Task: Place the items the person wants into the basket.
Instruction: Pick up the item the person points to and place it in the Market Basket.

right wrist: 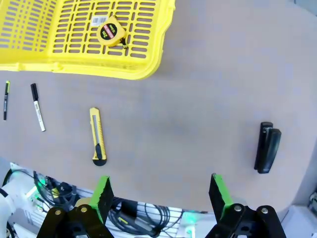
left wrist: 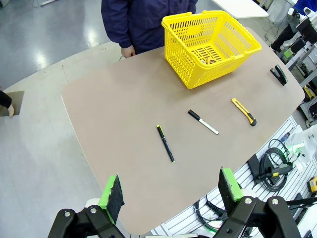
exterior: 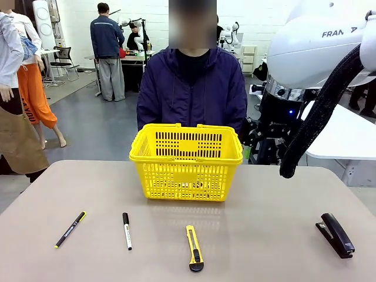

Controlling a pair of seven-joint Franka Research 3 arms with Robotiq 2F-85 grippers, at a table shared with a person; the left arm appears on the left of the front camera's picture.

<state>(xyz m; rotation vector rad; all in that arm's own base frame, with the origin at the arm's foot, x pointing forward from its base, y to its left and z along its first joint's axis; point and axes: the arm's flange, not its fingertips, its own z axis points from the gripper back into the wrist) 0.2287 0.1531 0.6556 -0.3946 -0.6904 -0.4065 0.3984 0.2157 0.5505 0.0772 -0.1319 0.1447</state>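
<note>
Both claws spread wide, pinching nothing: left gripper (left wrist: 171, 183) high above the near-left corner of the table (exterior: 264, 194), right gripper (right wrist: 160, 186) high above the near edge towards the right. Likely parked up there to keep the whole layout in sight while waiting for a cue.

Yellow shopping basket (exterior: 176, 179) at the middle of the far edge, straight in front of the person (exterior: 192, 88), one hand (left wrist: 130, 51) resting at that edge. Probably put there as a drop point within reach of either arm.

Tape measure (right wrist: 112, 31) flat on the basket floor, so one wanted item judged done.

Along the near edge, a row, well apart, presumably for clean single picks:
- pen (exterior: 70, 229) nearest the left corner, slanted
- white marker (exterior: 127, 231) just right of it
- utility knife (exterior: 194, 248) at mid-edge
- black stapler (exterior: 335, 234) by the near-right corner, closed, lying flat

Pen and stapler not yet in; no pointing gesture visible, so next target impossible to tell.
</note>
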